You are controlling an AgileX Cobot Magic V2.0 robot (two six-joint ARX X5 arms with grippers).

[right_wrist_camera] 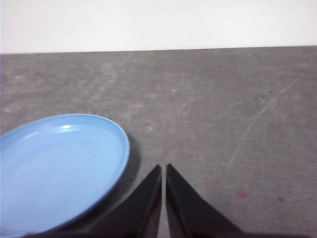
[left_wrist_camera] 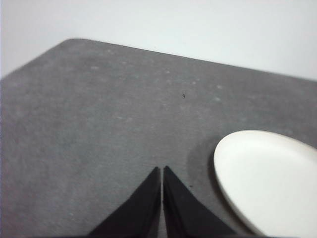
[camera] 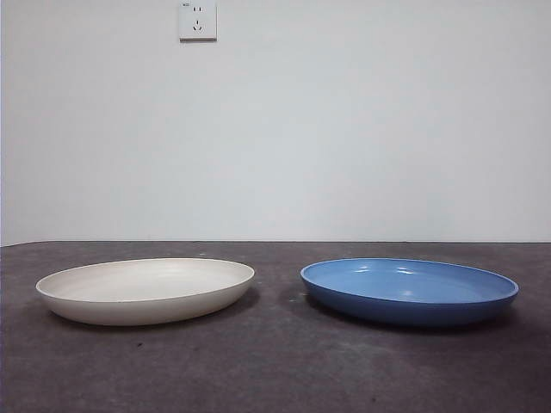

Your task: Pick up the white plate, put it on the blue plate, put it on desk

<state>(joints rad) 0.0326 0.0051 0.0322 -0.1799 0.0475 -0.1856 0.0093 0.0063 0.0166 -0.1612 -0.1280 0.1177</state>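
White plate [camera: 145, 289] lies flat on the desk [camera: 275, 370] in the front view, on the left side, and the blue plate [camera: 409, 290] lies flat on the right side. The two plates are apart, with bare desk between them. A wall socket [camera: 197, 20] is on the white wall behind.

From the left wrist, the left pincer [left_wrist_camera: 162, 171] has its two black jaws pressed together, holding nothing, above the desk just beside the white plate.

From the right wrist, the right pincer [right_wrist_camera: 163, 169] is also pressed together and empty, near the rim of the blue plate.
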